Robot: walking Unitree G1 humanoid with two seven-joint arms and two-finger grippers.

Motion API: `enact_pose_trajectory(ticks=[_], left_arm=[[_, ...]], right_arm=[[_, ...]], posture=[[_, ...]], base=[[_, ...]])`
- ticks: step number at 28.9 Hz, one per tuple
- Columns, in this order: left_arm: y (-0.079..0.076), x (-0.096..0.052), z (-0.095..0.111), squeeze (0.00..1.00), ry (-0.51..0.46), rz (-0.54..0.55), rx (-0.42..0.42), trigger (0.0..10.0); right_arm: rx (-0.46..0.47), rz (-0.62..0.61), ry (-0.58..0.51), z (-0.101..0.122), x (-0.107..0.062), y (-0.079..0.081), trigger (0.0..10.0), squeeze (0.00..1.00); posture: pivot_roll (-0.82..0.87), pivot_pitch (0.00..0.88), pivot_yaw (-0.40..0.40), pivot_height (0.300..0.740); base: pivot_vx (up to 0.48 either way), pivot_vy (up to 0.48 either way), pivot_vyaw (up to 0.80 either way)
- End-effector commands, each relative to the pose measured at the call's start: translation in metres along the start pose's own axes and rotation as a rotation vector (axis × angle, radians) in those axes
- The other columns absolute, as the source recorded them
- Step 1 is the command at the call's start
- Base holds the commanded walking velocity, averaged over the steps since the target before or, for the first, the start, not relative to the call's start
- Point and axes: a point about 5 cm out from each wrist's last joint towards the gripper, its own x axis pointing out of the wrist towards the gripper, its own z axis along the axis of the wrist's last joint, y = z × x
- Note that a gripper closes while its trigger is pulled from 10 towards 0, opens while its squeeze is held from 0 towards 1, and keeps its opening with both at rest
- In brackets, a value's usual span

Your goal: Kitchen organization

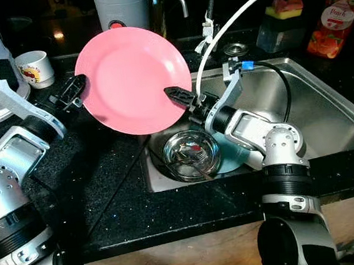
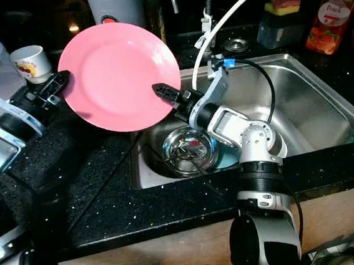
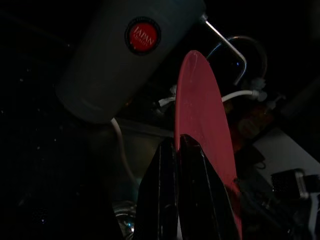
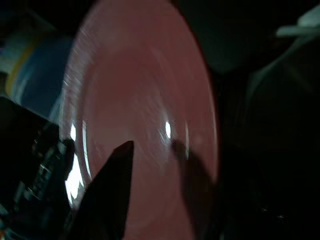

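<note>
1. One pink plate (image 1: 133,80) is held up in the air, tilted, over the black tabletop (image 1: 106,183) and the left edge of the sink (image 1: 325,112).
2. The left gripper (image 1: 77,86) holds the plate's left rim. Its fingers (image 3: 185,195) are pressed together on the rim, seen edge-on in the left wrist view.
3. The left arm bends up from the lower left and reaches to the right.
4. The right gripper (image 1: 178,96) is at the plate's lower right rim. One finger lies across the front of the plate; I cannot tell if it is clamped.
5. The right arm rises from below and bends left over the sink.
6. One shiny steel bowl (image 1: 190,153) sits in the sink under the plate.
7. One white mug (image 1: 35,68) stands behind the left gripper.
8. One grey jug (image 1: 118,6) stands behind the plate.
</note>
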Motion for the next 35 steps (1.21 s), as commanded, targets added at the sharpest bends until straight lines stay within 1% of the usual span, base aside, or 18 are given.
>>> enact_pose_trajectory(ticks=[1,5,12,18,19,21,22,23,24,26,27,28,31,32,33,35], left_arm=[[0.004,0.0,-0.007,0.0,0.028,0.022,-0.013,0.0],[0.009,0.001,-0.011,0.0,0.051,0.068,0.006,0.0],[0.013,-0.001,-0.016,0.0,0.079,0.101,0.019,0.0],[0.016,-0.001,-0.017,0.0,0.088,0.126,0.034,0.0],[0.018,0.0,-0.018,0.0,0.105,0.153,0.07,10.0],[0.019,0.001,-0.019,0.0,0.113,0.163,0.084,10.0],[0.02,0.001,-0.019,0.04,0.119,0.17,0.093,10.0],[0.021,0.001,-0.02,0.56,0.118,0.174,0.092,10.0],[0.021,0.002,-0.019,1.0,0.109,0.17,0.087,10.0],[0.021,0.002,-0.019,1.0,0.105,0.167,0.086,10.0],[0.022,0.003,-0.017,1.0,0.096,0.187,0.109,10.0],[0.022,0.003,-0.017,1.0,0.096,0.187,0.109,10.0],[0.031,0.003,-0.01,1.0,0.058,0.278,0.176,10.0],[0.031,0.003,-0.01,1.0,0.058,0.278,0.176,10.0],[0.035,0.002,-0.005,0.0,0.019,0.318,0.221,10.0],[0.035,0.003,-0.003,0.0,0.007,0.336,0.28,10.0]], right_arm=[[-0.007,0.019,-0.025,0.006,0.001,0.006,0.0,0.0],[0.0,0.026,-0.059,0.012,-0.001,0.007,0.0,0.0],[0.013,0.025,-0.102,0.018,-0.002,0.005,0.0,0.0],[0.017,0.029,-0.116,0.02,-0.002,0.006,0.0,0.0],[0.019,0.027,-0.126,0.022,-0.002,0.006,0.0,0.0],[0.02,0.025,-0.13,0.023,-0.002,0.005,0.0,0.0],[0.023,0.024,-0.135,0.023,-0.002,0.005,0.0,0.0],[0.024,0.019,-0.145,0.025,-0.003,0.004,0.0,0.0],[0.019,-0.001,-0.173,0.03,-0.006,0.001,0.0,0.0],[0.016,-0.01,-0.183,0.032,-0.006,0.0,0.0,0.0],[0.012,-0.026,-0.202,0.036,-0.009,-0.003,0.0,0.0],[0.012,-0.026,-0.202,0.036,-0.009,-0.003,0.0,0.0],[0.015,-0.086,-0.275,0.051,-0.017,-0.014,0.0,0.0],[0.015,-0.086,-0.275,0.051,-0.017,-0.014,0.0,0.0],[-0.008,-0.14,-0.329,0.062,-0.024,-0.02,0.0,0.0],[-0.09,-0.21,-0.354,0.068,-0.028,-0.026,0.0,0.0]], posture=[[0.02,0.014,-0.007,0.74],[0.02,0.014,-0.002,0.74],[0.02,0.014,-0.006,0.74],[0.02,0.013,-0.006,0.74],[0.02,0.013,-0.006,0.74],[0.02,0.013,-0.006,0.74],[0.02,0.013,-0.003,0.74],[0.02,0.013,-0.002,0.74],[0.02,0.012,-0.001,0.74],[0.02,0.012,-0.001,0.74],[0.02,0.013,0.0,0.74],[0.02,0.013,0.0,0.74],[0.02,0.011,0.001,0.74],[0.02,0.011,0.001,0.74],[0.02,0.008,0.004,0.74],[0.02,0.008,0.004,0.74]], base=[[0.0,0.0,0.0],[0.0,0.0,0.0],[0.0,0.0,0.0],[0.0,0.0,0.0],[0.0,0.0,0.0],[0.0,0.0,0.0],[0.0,0.0,0.0],[0.0,0.0,0.0],[0.0,0.0,0.0],[0.0,0.0,0.0],[0.0,0.0,0.0],[0.0,0.0,0.0],[0.0,0.0,0.0],[0.0,0.0,0.0],[0.0,0.0,0.0],[0.0,0.0,0.0]])
